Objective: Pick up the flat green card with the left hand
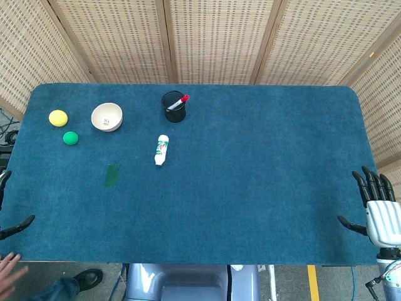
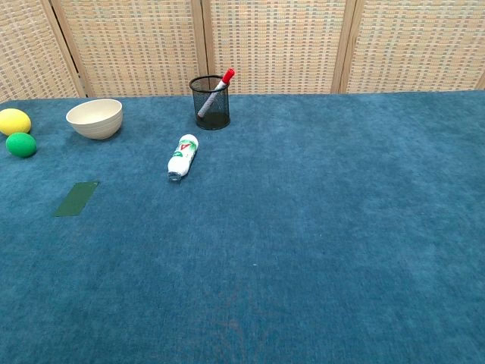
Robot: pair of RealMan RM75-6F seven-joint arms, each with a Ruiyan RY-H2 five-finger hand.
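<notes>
Flat green card (image 1: 112, 175) is lying thin and rectangular on the napped blue cloth table (image 1: 250, 188), left of the lying white bottle (image 1: 161, 150). Mesh black cup (image 1: 174, 107) is holding a red-capped pen. Left hand (image 1: 7, 213) is barely showing at the table's edge; it is open and empty. Right hand (image 1: 376, 210) is resting released, fingers spread, empty.

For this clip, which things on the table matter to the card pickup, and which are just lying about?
Belongs to the job:
- green card, flat on the blue cloth
- left hand, at the table's left edge

Just lying about:
- yellow ball
- green ball
- white bowl
- mesh pen cup holding a marker
- small white bottle, on its side
</notes>
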